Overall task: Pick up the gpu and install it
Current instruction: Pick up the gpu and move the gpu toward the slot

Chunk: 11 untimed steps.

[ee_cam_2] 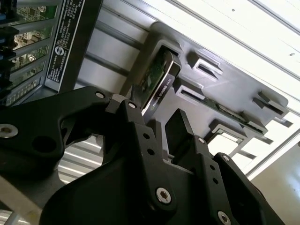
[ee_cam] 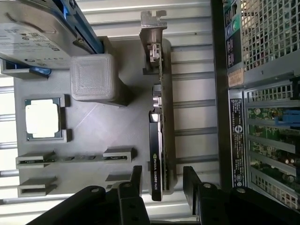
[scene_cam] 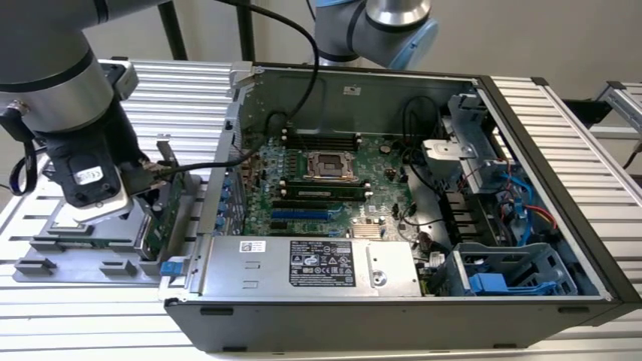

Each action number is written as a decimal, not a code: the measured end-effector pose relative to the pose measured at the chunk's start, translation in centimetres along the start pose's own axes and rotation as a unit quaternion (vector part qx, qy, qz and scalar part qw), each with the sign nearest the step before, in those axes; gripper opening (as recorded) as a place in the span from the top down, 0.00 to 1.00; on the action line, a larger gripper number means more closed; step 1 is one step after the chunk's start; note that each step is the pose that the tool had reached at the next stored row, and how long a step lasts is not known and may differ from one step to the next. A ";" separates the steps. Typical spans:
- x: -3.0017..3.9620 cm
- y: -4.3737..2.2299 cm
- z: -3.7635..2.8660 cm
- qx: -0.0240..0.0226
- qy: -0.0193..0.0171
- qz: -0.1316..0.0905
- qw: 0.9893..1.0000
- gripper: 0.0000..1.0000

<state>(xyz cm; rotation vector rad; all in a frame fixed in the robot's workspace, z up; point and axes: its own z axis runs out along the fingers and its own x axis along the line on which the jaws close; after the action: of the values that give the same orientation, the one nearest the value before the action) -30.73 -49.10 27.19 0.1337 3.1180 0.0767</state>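
gripper [ee_cam: 163,180] spread wide, fingers [ee_cam: 136,185] either side of gpu [ee_cam: 158,117] end, gaps showing | gpu upright on edge in tray [ee_cam: 89,126], just beside case [scene_cam: 401,323], outside it

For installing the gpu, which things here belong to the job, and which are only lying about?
Belong to the job: gpu standing on edge in the grey tray; open gripper astride its end; motherboard in the open case.
Only lying about: hard drive; processor chip; grey block.
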 end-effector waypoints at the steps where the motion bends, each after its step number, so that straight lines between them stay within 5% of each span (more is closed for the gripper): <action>1: 0.00 0.00 0.11 0.000 0.000 0.000 1.000 0.00; 11: 0.02 -0.03 0.89 0.000 0.000 0.000 1.000 0.00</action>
<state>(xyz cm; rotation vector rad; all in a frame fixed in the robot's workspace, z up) -30.73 -49.09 26.30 0.1336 3.1180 0.0767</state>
